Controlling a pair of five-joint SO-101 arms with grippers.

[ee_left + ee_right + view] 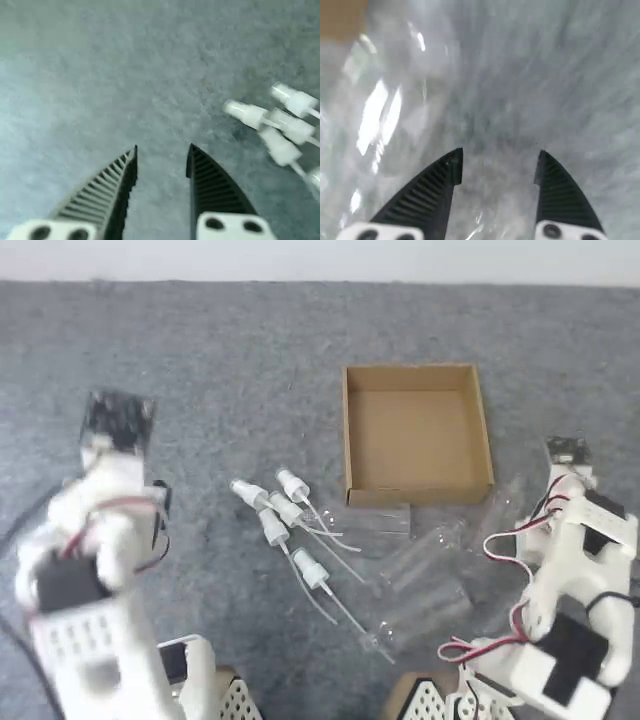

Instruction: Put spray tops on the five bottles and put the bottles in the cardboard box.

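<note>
left claw point(162, 148) spread apart, clamped on nothing, poised over bare desk point(200, 370) well off the cardboard box point(415, 495), out beyond the spray tops point(285, 515). right claw point(500, 151) likewise parted and empty, low over the clear bottles point(430, 575) just in front of the box.

five tops in a loose cluster, dip tubes trailing, near the box corner closest to the left arm; probably laid there for that arm's reach. bottles lying flat between the box's near wall and the right arm, one close against that wall; exact count hard to tell through the glare. likely set on that side for the right arm to steady.

box open side up, nothing inside. no bottle capped yet; whole task ahead.
</note>
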